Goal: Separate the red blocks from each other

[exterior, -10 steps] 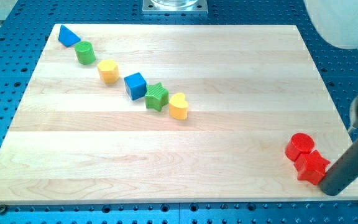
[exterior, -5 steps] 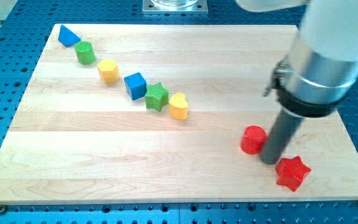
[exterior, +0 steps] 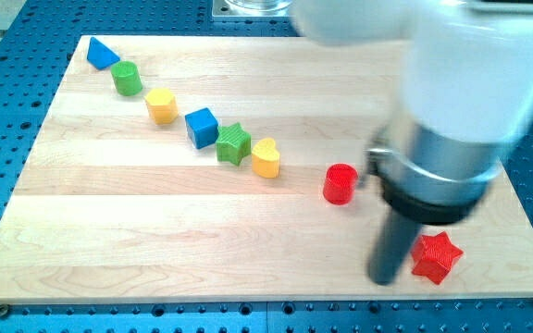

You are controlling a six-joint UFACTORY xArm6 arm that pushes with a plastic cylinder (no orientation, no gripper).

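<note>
Entry for your log. Red cylinder block [exterior: 340, 183], small and hard-looking, stood right of centre on the pale wooden board [exterior: 155, 240]. Red star-shaped block [exterior: 435, 256] lay at the lower right, well apart from the cylinder. My tip [exterior: 384, 278] — a bare dark rod end, holding nothing, no jaws to open — sat just left of the star, near it; whether they touched you could not tell.

Handling, as a judgement: both reds looked light and rigid, likely to slide freely on smooth wood. The cylinder would roll off a glancing push, so you would meet it square on its side. The star's points could make it spin, so press into a notch or flat.

Other stock, upper left running diagonally toward centre: blue triangular block [exterior: 101, 54], green cylinder [exterior: 127, 79], yellow block [exterior: 161, 105], blue cube [exterior: 202, 128], green star [exterior: 233, 144], yellow heart [exterior: 266, 157].

Obscured: the arm's bulk hid the board's upper right — anything beneath it was unknown.
</note>
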